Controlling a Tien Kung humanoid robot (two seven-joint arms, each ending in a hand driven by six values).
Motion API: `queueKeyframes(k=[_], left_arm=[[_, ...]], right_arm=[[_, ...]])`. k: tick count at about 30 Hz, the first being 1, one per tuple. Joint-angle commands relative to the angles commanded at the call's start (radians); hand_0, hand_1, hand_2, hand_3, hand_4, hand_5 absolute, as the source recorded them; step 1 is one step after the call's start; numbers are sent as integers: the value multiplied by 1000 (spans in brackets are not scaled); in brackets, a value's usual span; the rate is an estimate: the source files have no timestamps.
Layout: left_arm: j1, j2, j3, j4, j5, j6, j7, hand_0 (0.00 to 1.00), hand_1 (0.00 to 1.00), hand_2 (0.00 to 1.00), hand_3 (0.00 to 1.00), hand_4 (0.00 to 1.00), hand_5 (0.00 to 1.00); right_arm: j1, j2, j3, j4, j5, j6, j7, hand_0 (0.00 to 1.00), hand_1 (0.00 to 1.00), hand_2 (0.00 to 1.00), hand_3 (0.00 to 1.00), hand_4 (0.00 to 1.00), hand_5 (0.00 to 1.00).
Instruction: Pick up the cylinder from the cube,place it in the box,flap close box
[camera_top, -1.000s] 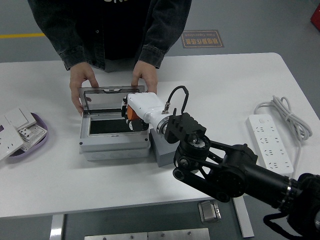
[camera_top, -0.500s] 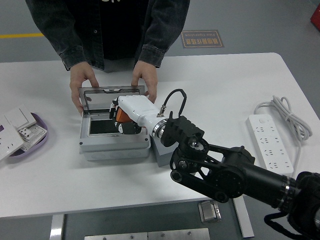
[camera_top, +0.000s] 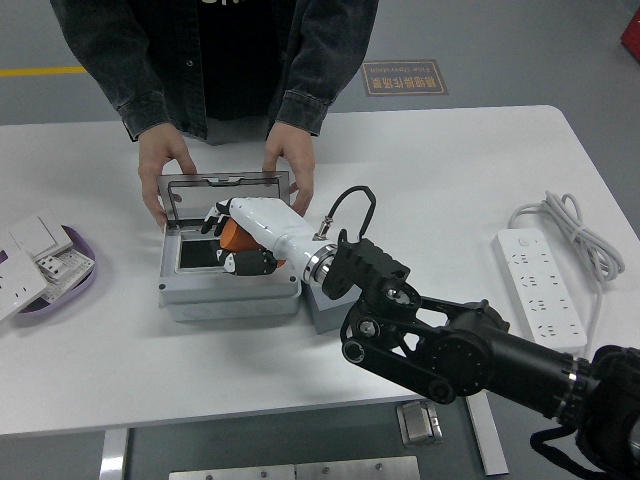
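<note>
One right hand (camera_top: 235, 243), fingers opening round orange cylinder (camera_top: 232, 236), releasing it into open grey box (camera_top: 230, 290). Person's hands (camera_top: 165, 165) beyond, steadying raised lid (camera_top: 225, 190). Grey cube (camera_top: 325, 305) behind wrist.

The box (camera_top: 230, 290) looks matt grey plastic, its lid (camera_top: 222, 192) clear and glossy; the table (camera_top: 450, 170) is smooth white.

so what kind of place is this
Probably a robot lab or industrial test floor: a white table on grey flooring with a floor sign, a power strip, and a tray of wall switches.
</note>
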Motion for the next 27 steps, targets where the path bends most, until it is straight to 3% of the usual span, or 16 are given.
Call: queueKeyframes(k=[2, 3, 8, 9, 20, 21, 27], left_arm=[[0, 0, 0, 0, 1, 0, 0, 603, 603, 560, 602, 670, 196], [0, 0, -1, 0, 1, 0, -1, 603, 603, 560, 601, 669, 195], [-1, 0, 2, 1, -2, -1, -5, 603, 603, 560, 601, 669, 195], [-1, 0, 2, 1, -2, -2, -6, 603, 603, 555, 601, 667, 194], [-2, -2, 7, 1, -4, -3, -6, 603, 603, 556, 601, 665, 196], [-3, -3, 8, 2, -4, -3, -7, 603, 601, 555, 599, 663, 198], [1, -5, 12, 2, -7, -2, -7, 603, 602, 555, 598, 662, 195]], right_arm=[[0, 0, -1, -5, 1, 3, 3, 698, 639, 629, 653, 516, 251], [0, 0, -1, -7, 1, 4, 4, 738, 658, 646, 666, 580, 226], [1, 0, 4, -20, -8, 10, 9, 738, 658, 646, 666, 580, 226], [1, 0, 5, -23, -11, 11, 9, 780, 684, 676, 699, 754, 314], [-5, 0, 18, -11, -12, 6, 16, 783, 685, 684, 734, 802, 306], [-9, 0, 22, 2, 5, 4, 19, 786, 691, 679, 738, 852, 325], [-24, 0, 50, 86, 102, -10, 40, 783, 691, 678, 739, 872, 346]])
